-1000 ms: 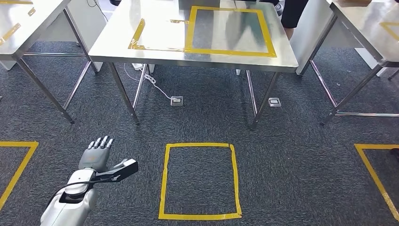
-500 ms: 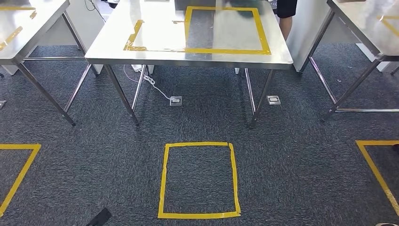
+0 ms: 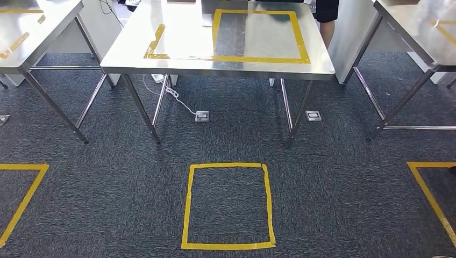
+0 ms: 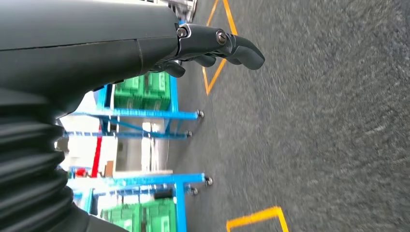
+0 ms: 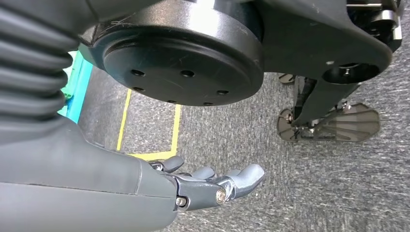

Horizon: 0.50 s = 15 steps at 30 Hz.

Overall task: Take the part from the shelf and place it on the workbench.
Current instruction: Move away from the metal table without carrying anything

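Progress: early stage, judged from these views. Neither hand carries a part; no part lies on the surface [image 3: 177, 37].
Remaining: reach the shelf, grasp the part, carry it to the surface, set it down.
Part: location cannot be told. Green crates [image 4: 153, 91] sit on the blue shelf [image 4: 145, 114] in the left wrist view; the part is possibly there.
Left hand [image 4: 212, 46]: hangs beside the body, holding nothing; fingers gently curled and apart.
Right hand [image 5: 208, 183]: hangs low over the floor, holding nothing; fingers loosely extended and apart.
Surface: steel top, polished and reflective, on thin round steel legs; far centre in the head view. A yellow tape rectangle [image 3: 258, 58] marks its right half.
Side tables: similar steel tops at far left [image 3: 32, 27] and far right [image 3: 414, 27], both with yellow tape.
Floor: dark grey carpet [image 3: 333, 183], short speckled pile. A yellow tape square [image 3: 186, 204] lies near centre; partial squares at left and right edges.
Shelf: blue-painted metal frame on small castors; the crates are moulded plastic with ribbed walls.
Floor sockets: two small metal plates [image 3: 202, 115] under the surface, a white cable [image 3: 177, 99] running to one.
Person: stands behind the surface, far right [image 3: 327, 11].
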### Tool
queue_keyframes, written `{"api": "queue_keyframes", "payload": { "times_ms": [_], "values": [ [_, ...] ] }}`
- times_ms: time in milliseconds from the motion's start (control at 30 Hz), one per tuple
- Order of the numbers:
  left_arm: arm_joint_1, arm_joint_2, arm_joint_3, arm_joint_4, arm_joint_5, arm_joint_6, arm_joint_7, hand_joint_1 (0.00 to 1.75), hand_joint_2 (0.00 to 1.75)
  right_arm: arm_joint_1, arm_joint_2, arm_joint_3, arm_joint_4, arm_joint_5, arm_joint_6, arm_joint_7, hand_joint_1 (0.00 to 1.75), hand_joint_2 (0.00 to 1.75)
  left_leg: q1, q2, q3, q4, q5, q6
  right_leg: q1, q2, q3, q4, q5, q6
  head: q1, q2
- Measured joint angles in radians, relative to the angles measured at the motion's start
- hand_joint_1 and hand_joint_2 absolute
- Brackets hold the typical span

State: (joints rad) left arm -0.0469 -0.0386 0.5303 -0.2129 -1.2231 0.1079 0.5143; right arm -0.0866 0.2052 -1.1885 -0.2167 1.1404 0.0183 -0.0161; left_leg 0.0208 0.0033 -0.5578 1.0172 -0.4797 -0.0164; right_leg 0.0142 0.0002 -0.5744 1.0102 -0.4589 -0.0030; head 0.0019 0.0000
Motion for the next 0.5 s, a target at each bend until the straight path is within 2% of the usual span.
{"api": "queue_keyframes", "payload": {
  "times_ms": [67,133,233,333,500],
  "values": [
    [0.0,-0.012,0.036,0.0,0.075,0.056,-0.046,0.0,1.75,0.0,0.0,0.0,0.0,-0.011,0.0,-0.006,0.0,1.75,0.0,0.0,0.0,0.0,0.001,0.0,0.0,0.0,0.0,0.0,0.001,0.0,0.0,0.0],
    [-0.003,-0.022,0.101,-0.001,0.184,0.116,-0.135,0.0,1.75,0.0,0.0,0.0,0.0,-0.016,0.0,-0.021,0.0,1.75,0.0,0.0,0.0,0.0,0.001,0.0,0.0,0.0,0.0,0.0,0.001,0.0,0.0,0.0],
    [-0.007,-0.032,0.196,-0.001,0.263,0.147,-0.256,0.0,1.75,0.001,0.0,0.0,0.0,-0.017,0.0,-0.036,0.0,1.75,0.0,0.0,0.0,0.0,0.001,0.0,0.0,0.0,0.0,0.0,0.002,0.0,0.0,0.0],
    [-0.007,-0.035,0.241,-0.002,0.282,0.149,-0.282,0.0,1.75,0.003,-0.002,0.008,0.0,-0.024,0.0,-0.042,0.0,1.75,0.0,0.0,0.0,0.0,0.002,0.0,0.0,0.0,0.0,0.0,0.002,0.0,0.0,0.0],
    [0.003,-0.035,0.243,-0.01,0.355,0.139,-0.304,0.0,1.75,0.017,-0.018,0.087,-0.003,-0.104,0.002,-0.042,0.0,1.75,0.0,0.0,0.0,0.0,0.002,0.0,0.0,0.0,-0.001,0.0,0.002,0.0,0.0,0.0]
  ]
}}
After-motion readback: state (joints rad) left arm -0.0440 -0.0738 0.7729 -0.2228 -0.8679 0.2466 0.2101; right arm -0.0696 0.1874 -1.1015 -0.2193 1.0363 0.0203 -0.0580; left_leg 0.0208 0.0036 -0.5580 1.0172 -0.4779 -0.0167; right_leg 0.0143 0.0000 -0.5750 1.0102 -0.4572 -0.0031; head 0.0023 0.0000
